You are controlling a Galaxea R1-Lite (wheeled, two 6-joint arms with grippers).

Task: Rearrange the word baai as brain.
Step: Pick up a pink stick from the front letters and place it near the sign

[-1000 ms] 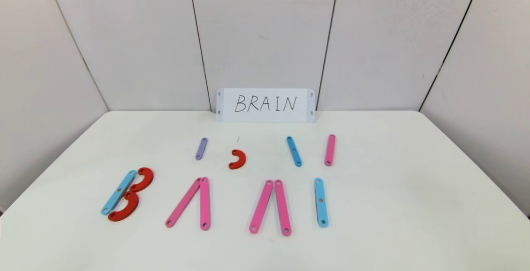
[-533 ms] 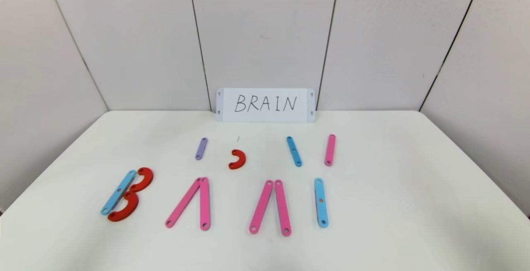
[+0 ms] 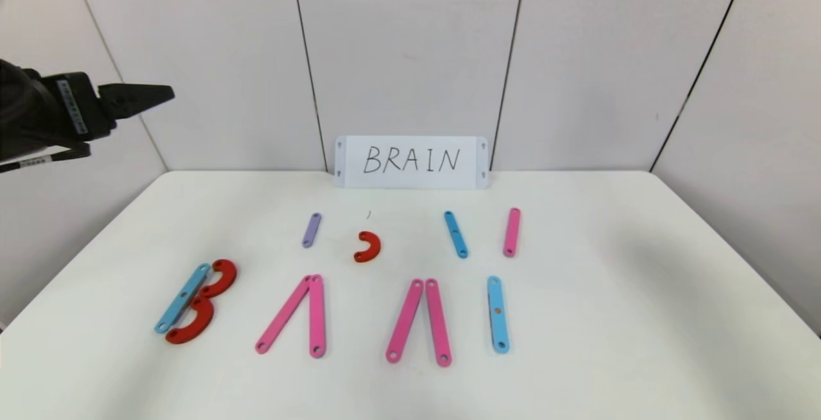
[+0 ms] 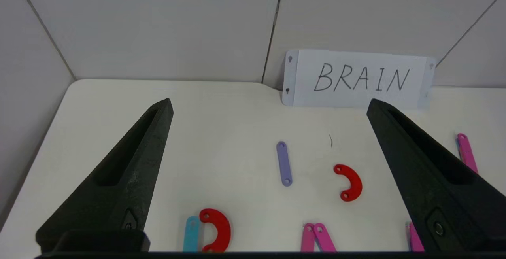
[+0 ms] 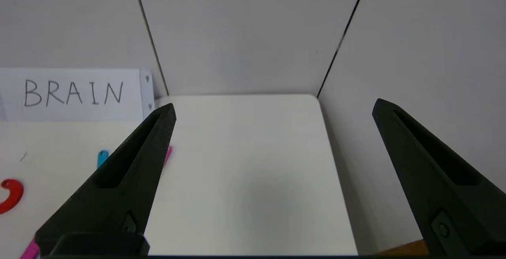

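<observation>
You had both arms raised clear of the white matte table (image 3: 641, 317), the left gripper (image 4: 269, 108) high at the left edge with its black tapered fingers (image 4: 130, 164) spread wide and empty, the right gripper (image 5: 272, 108) likewise spread and empty over the bare right side. The word baai (image 3: 333, 314) lay flat along the near part of the table. Behind it sat spares: a short purple bar (image 3: 312, 230), a small red C-shaped piece (image 3: 368, 247), a blue bar (image 3: 455, 234) and a pink bar (image 3: 511, 232). The white card handwritten BRAIN (image 3: 411, 162) stood against the wall. These looked like thin, smooth, hole-punched strips lying flush, so you would likely have done best to come straight down and pinch across a narrow width, starting with the red C for the R.
</observation>
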